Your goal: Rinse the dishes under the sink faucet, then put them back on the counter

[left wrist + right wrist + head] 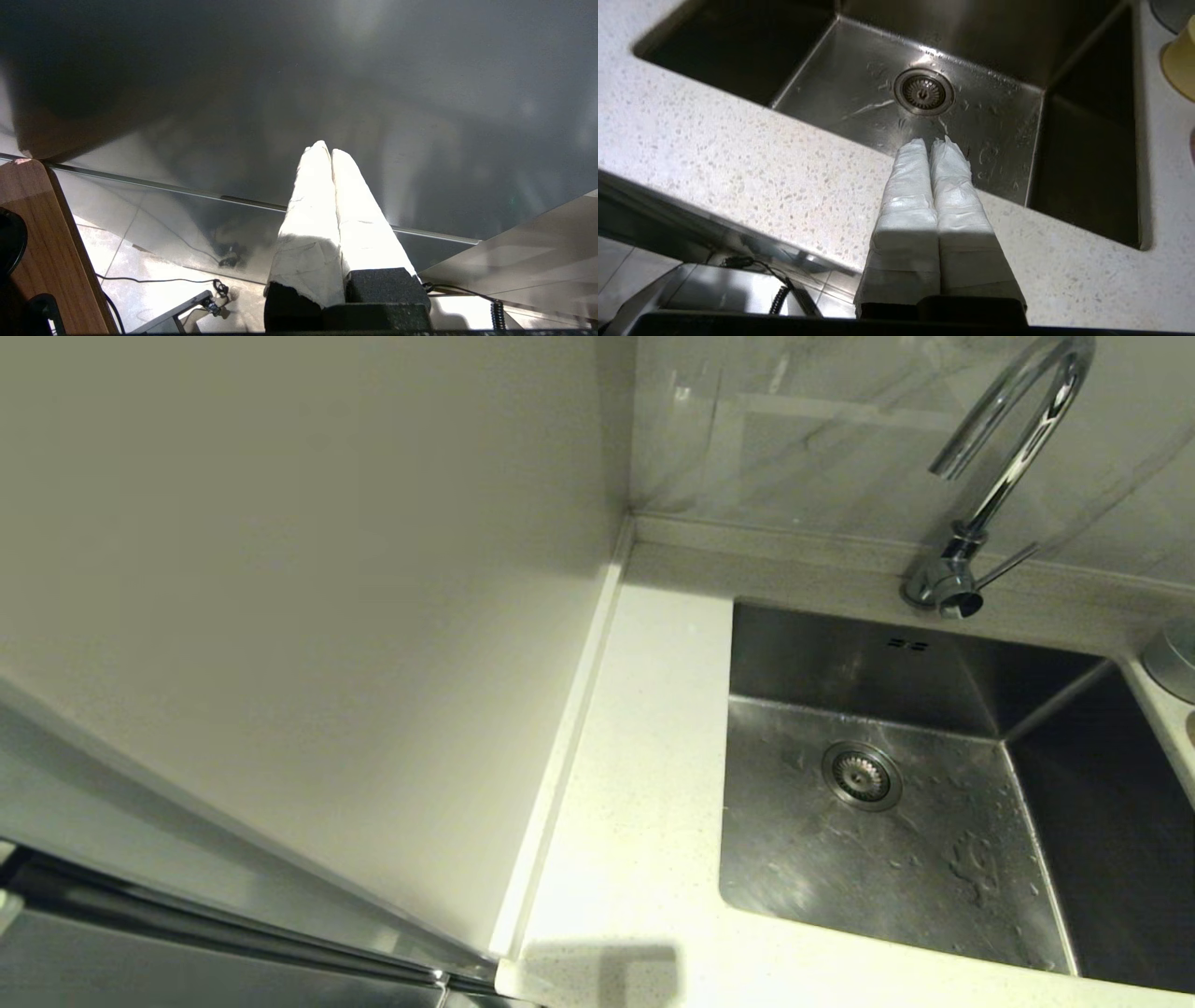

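The tap loses the top of its arch past the head view's edge. On the bench, a grey bowl and a yellow bowl are cut off.

One sink is in view, with one round drain strainer and two small overflow slots. One faucet stands behind it. Two bowls show partly at the counter edge: one grey, one yellow.
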Controlling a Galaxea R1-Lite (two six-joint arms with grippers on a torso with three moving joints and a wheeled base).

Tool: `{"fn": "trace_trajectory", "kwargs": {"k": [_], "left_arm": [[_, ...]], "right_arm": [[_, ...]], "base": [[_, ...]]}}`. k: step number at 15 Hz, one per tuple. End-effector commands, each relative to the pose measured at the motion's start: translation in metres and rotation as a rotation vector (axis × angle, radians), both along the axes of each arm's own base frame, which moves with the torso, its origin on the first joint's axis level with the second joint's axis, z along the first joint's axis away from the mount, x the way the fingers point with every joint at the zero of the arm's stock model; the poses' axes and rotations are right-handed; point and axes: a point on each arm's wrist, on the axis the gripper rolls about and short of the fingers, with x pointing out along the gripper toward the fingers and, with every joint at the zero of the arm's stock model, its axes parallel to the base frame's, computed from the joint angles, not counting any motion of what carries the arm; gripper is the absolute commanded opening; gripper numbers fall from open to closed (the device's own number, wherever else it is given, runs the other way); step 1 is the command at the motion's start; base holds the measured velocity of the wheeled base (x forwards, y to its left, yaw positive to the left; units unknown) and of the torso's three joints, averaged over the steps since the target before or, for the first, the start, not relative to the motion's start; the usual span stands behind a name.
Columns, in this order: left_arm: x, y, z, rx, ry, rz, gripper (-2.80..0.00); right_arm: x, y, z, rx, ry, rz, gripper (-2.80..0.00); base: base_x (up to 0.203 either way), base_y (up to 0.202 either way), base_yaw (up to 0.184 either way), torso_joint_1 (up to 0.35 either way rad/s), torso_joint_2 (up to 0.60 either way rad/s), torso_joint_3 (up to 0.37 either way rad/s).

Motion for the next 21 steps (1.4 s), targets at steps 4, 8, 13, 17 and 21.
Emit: {"fn": "trace_trajectory", "kwargs": {"k": [4,8,13,17,21], "left_arm": [[0.0002,0.0000,-0.0008,0.000,0.003,0.000,-2.80],[0.0002,0.0000,-0.0008,0.000,0.003,0.000,-2.80],[0.0002,0.0000,-0.0008,0.000,0.003,0.000,-2.80],[0.0002,0.0000,-0.0008,0.000,0.003,0.000,-2.80],[0.0002,0.0000,-0.0008,0.000,0.003,0.000,-2.80]], "right_arm": [[0.0005,-0.0008,-0.0031,0.136,0.010,-0.034,-2.80],[0.0005,-0.0011,-0.0029,0.152,0.007,-0.047,-2.80],[0.0005,-0.0011,-0.0030,0.152,0.009,-0.047,-2.80],[0.0005,-0.0011,-0.0029,0.152,0.007,-0.046,-2.80],[0.0005,-0.0011,-0.0029,0.152,0.007,-0.046,-2.80]], "base": [[0.000,0.000,0.000,0.000,0.00,0.000],[0.000,0.000,0.000,0.000,0.00,0.000],[0.000,0.000,0.000,0.000,0.00,0.000],[0.000,0.000,0.000,0.000,0.00,0.000],[0.000,0.000,0.000,0.000,0.00,0.000]]}}
